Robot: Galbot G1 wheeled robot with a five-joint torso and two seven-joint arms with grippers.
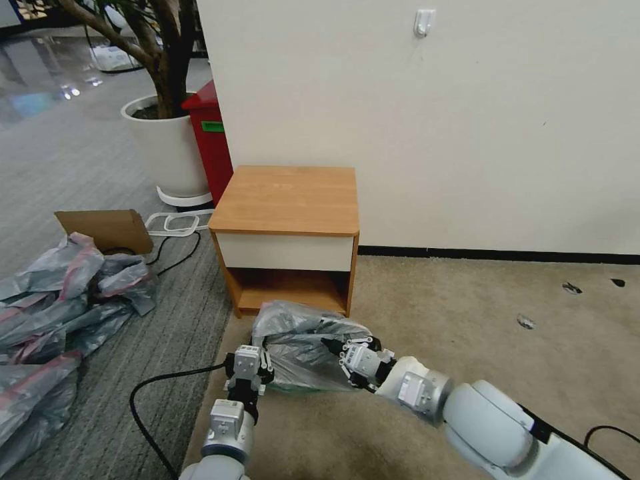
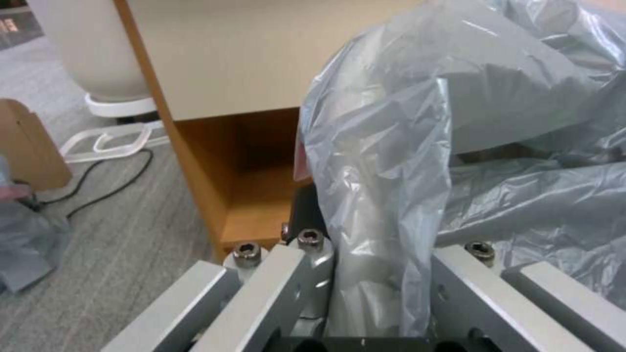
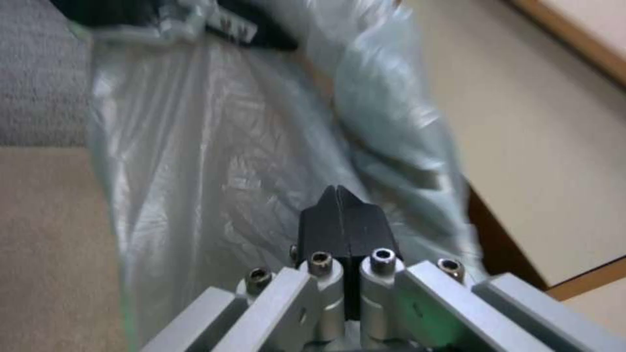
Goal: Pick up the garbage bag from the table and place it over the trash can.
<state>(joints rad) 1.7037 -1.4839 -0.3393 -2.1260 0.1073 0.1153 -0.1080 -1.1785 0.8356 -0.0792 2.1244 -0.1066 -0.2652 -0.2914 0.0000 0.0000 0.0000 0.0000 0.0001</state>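
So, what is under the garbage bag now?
The garbage bag covers what stands on the beige carpet before the table; that thing is hidden. Left claw and right claw are at its sides.

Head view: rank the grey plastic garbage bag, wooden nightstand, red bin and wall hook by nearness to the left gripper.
From the left gripper:
1. Thin crinkled grey plastic garbage bag, touching, just ahead.
2. Orange-brown wooden nightstand, behind the bag.
3. Tall red bin, back left.
4. White wall hook, farthest, high up.

Looks like an office or lobby corner: grey carpet tiles (image 1: 80, 153), a big potted tree (image 1: 163, 133), a red bin (image 1: 210, 143), polished floor (image 1: 33, 73) beyond.
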